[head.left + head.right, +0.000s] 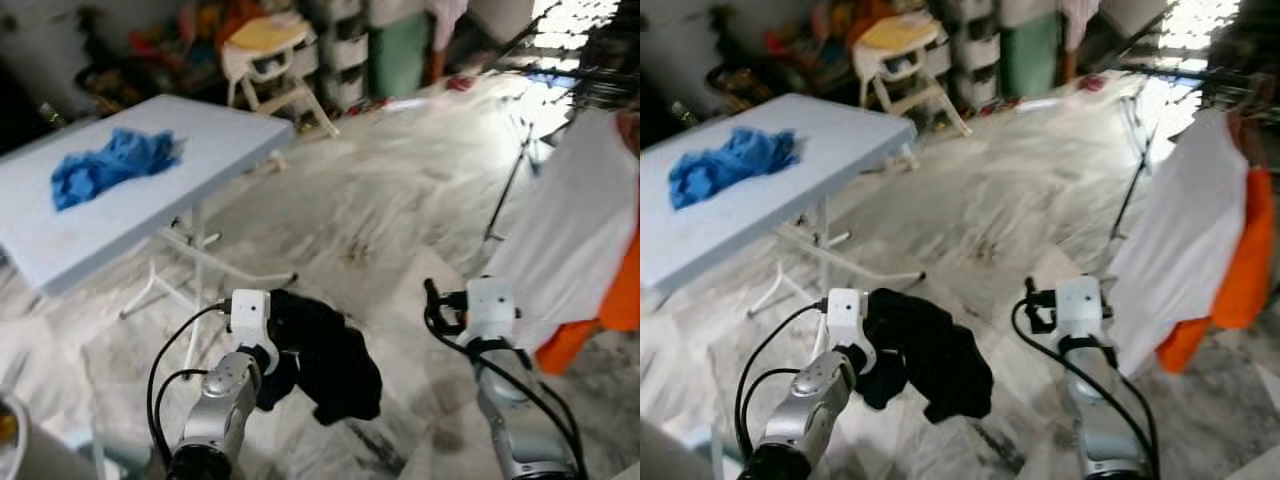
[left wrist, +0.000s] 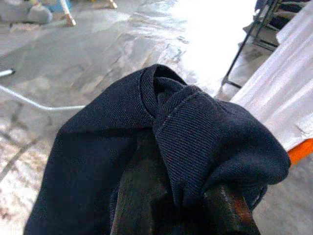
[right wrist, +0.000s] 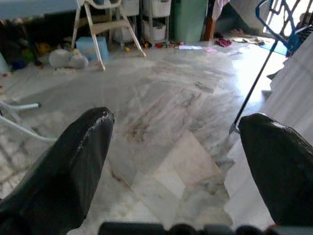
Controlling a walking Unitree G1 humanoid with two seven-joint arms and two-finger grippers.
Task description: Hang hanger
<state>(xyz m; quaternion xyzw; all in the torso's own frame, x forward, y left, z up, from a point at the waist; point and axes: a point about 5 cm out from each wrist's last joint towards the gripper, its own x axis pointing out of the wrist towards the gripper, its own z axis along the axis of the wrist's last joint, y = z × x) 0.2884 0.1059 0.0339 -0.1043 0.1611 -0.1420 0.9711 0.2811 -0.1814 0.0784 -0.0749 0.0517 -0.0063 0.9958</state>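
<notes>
Two grippers reach forward over the marble floor (image 1: 400, 200). Far left, a crumpled blue cloth (image 1: 110, 165) lies on the pale blue table (image 1: 60, 240). The left gripper (image 2: 186, 210) is clamped on a dark navy garment (image 1: 325, 355), which drapes over its fingers and hangs bunched above the floor; any hanger inside the cloth cannot be made out. The right gripper (image 3: 176, 161) is empty, its black fingers (image 3: 73, 161) spread wide. Far right, a white garment (image 1: 580, 230) hangs over an orange one (image 1: 600, 320), near the thin black legs of a rack (image 1: 510, 180).
</notes>
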